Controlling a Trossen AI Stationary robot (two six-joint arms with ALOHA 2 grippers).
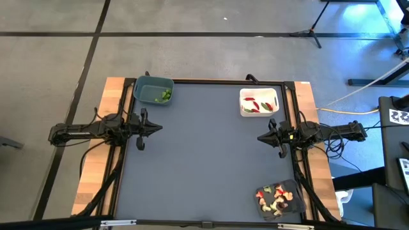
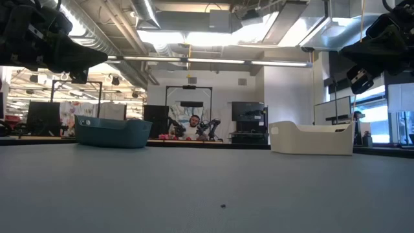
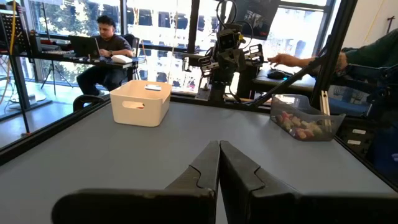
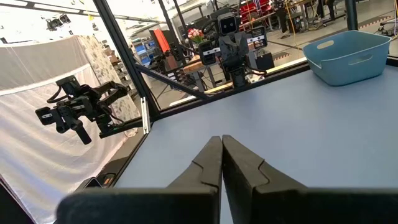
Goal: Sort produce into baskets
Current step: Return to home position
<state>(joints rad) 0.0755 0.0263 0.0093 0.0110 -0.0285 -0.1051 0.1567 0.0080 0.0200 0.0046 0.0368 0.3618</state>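
Toy produce: green pieces [image 1: 165, 96] in rounded blue-grey plastic tub [image 1: 147, 88], red pieces [image 1: 255, 106] in white tub [image 1: 259, 91], mixed pieces [image 1: 273, 199] in shallow dark grey tray [image 1: 298, 191]. We see none loose on the grey table [image 1: 204, 160] and judge sorting finished. At opposite table sides, left gripper [image 1: 159, 128] and right gripper [image 1: 259, 137], fingers clenched, empty.

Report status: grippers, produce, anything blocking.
Left gripper shut, empty, table's left side. Right gripper shut, empty, right side. Produce sits in blue-grey tub, white tub, dark tray. No obstruction seen.
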